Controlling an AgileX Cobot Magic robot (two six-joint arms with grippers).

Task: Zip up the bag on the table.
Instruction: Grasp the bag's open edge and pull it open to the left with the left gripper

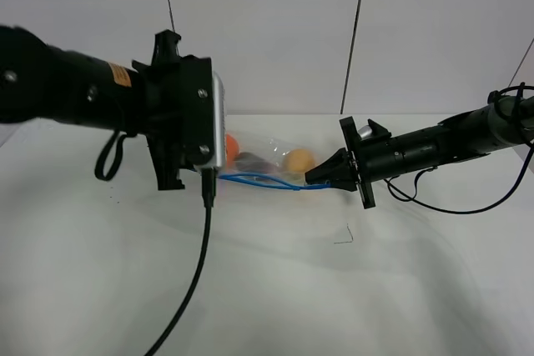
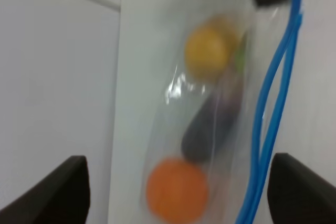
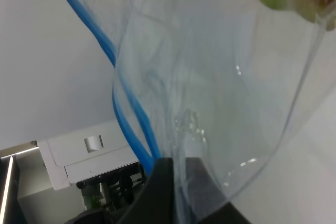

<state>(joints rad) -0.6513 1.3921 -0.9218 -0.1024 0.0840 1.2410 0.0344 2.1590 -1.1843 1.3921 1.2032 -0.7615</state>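
The clear bag [image 1: 265, 162] is lying on the white table [image 1: 267, 289], between the two arms. The right gripper [image 1: 317, 178] is pinching the bag's end by the blue zip strip [image 1: 259, 181]. The left gripper [image 2: 182, 181] is hanging over the other end, its fingers spread wide.

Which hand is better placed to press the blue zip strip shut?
Left, probably. The right hand is shut on the bag at one end of the blue zip strip. The left hand hangs open over the bag near the parted strip, free to pinch it.
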